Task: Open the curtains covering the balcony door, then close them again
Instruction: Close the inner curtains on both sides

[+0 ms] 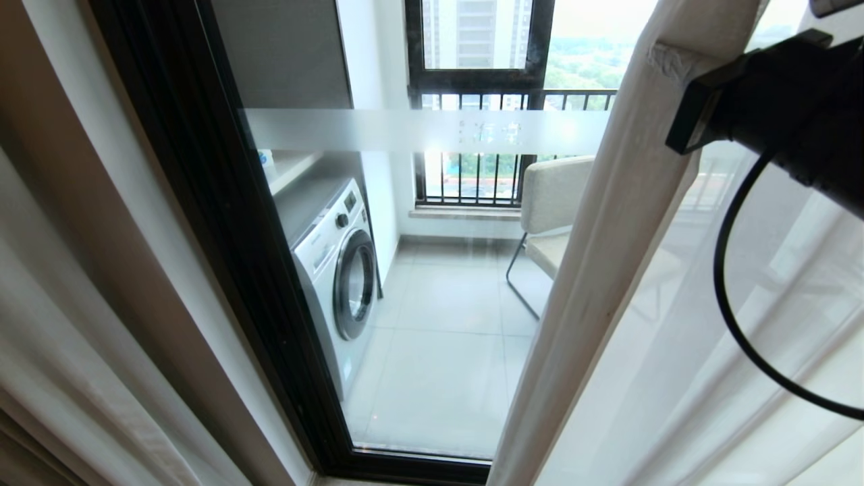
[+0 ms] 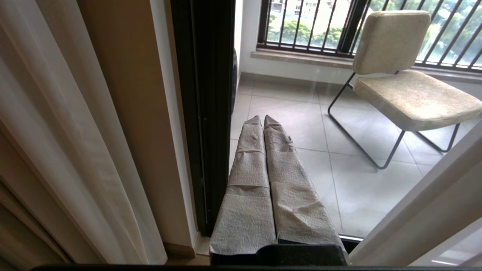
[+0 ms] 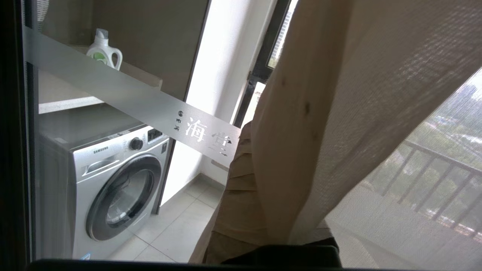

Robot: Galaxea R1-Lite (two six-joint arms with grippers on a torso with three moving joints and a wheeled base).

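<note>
The balcony door [image 1: 439, 304] is black-framed glass with a frosted band [image 1: 405, 130], and its middle stands uncovered. On the right hangs a white sheer curtain [image 1: 675, 371] with a thick hemmed edge [image 1: 607, 236]. More curtains [image 1: 54, 337] are bunched at the far left. My right arm [image 1: 776, 115] reaches in from the upper right to that hemmed edge. In the right wrist view my right gripper [image 3: 250, 130] is shut on the curtain's edge [image 3: 286, 150], which runs between its taped fingers. My left gripper [image 2: 262, 118] is shut and empty, low by the door frame [image 2: 207, 113].
Behind the glass stand a washing machine [image 1: 337, 270], a beige chair [image 1: 553, 202] and the black-railed outer window [image 1: 479, 175]. A detergent bottle [image 3: 103, 49] sits on a shelf above the washer. A black cable [image 1: 725, 290] loops down from my right wrist.
</note>
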